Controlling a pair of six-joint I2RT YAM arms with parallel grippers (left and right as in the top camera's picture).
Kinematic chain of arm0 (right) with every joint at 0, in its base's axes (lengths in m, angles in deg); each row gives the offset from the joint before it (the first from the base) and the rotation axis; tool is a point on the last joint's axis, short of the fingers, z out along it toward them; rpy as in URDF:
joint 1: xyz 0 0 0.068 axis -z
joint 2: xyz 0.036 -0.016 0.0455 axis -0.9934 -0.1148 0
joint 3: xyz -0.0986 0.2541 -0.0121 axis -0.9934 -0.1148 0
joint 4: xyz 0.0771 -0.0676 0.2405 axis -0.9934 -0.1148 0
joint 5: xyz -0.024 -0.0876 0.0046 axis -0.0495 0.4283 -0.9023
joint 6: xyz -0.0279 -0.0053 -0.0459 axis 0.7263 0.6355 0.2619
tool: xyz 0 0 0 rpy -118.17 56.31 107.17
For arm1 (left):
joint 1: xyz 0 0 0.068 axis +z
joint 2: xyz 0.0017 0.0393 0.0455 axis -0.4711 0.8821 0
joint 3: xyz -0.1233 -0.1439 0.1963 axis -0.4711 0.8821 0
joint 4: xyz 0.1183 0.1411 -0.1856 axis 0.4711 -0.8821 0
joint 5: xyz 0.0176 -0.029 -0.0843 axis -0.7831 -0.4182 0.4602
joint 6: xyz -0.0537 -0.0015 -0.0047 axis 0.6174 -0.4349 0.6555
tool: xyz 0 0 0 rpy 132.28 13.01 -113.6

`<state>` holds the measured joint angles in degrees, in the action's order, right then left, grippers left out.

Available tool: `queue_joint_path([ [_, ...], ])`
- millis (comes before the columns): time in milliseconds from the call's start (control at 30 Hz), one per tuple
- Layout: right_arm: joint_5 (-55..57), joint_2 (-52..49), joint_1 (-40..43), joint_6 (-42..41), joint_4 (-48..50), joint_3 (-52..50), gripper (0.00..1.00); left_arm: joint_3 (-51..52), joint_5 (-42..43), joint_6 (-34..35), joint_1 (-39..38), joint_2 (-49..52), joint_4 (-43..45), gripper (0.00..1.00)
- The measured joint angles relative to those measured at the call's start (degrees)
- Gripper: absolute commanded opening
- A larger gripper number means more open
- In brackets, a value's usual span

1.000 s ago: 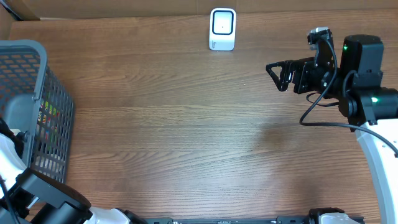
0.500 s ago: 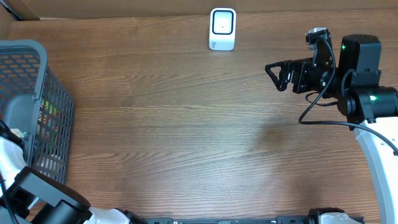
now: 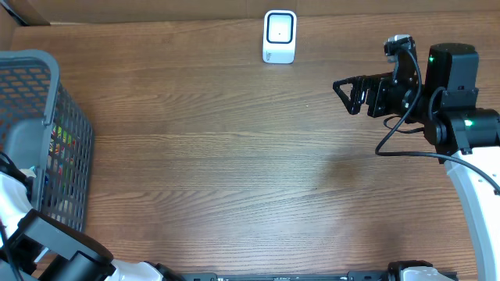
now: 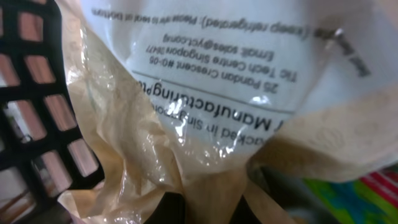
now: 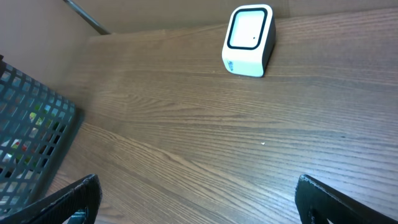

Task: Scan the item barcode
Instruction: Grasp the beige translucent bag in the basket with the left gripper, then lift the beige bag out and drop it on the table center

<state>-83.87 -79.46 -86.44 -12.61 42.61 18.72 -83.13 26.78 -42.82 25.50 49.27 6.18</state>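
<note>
We are only starting: our left gripper [image 4: 198, 213] is pinching a packet [image 4: 211, 93] in the basket [image 3: 74, 136], our right gripper [image 5: 198, 198] is hanging wide open, and nothing is reaching the scanner [image 3: 280, 36] yet.

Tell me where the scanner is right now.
The scanner stands at the far edge of the table, near the middle in the overhead view, well right of the basket and left of the right gripper.
</note>
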Motion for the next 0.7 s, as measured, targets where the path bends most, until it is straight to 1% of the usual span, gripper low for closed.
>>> queue_joint_path([
  [67, 0.0, 0.0, 0.0, 0.0, 0.0, 0.0, 1.0, -4.8, 0.7, 0.0, 0.0, 0.0, -4.7, 0.04],
  [167, 0.0, 0.0, 0.0, 0.0, 0.0, 0.0, 1.0, -17.8, 3.3, 0.2, 0.0, -0.5, -14.6, 0.04],
  [267, 0.0, 0.0, 0.0, 0.0, 0.0, 0.0, 1.0, -29.5, 7.6, 0.2, 0.0, -2.2, -20.7, 0.04],
  [367, 0.0, 0.0, 0.0, 0.0, 0.0, 0.0, 1.0, -38.7, 15.1, -1.2, -0.1, -4.3, -24.5, 0.04],
  [400, 0.0, 0.0, 0.0, 0.0, 0.0, 0.0, 1.0, -42.5, 21.0, -3.4, -0.3, -5.4, -26.1, 0.04],
  [500, 0.0, 0.0, 0.0, 0.0, 0.0, 0.0, 1.0, -46.8, 32.9, -8.0, -2.4, -8.7, -27.4, 0.04],
  [533, 0.0, 0.0, 0.0, 0.0, 0.0, 0.0, 1.0, -47.4, 37.4, -10.1, -4.0, -10.3, -28.1, 0.04],
  [600, 0.0, 0.0, 0.0, 0.0, 0.3, 0.0, 1.0, -47.9, 46.2, -15.9, -10.0, -13.4, -30.3, 0.04],
  [667, 0.0, 0.0, 0.0, 0.0, 0.5, 0.0, 1.0, -48.1, 50.9, -21.1, -17.7, -14.9, -33.1, 0.04],
  [700, 0.0, 0.0, 0.0, 0.0, 0.5, 0.0, 1.0, -48.1, 52.2, -23.7, -23.8, -15.1, -34.1, 0.04],
])
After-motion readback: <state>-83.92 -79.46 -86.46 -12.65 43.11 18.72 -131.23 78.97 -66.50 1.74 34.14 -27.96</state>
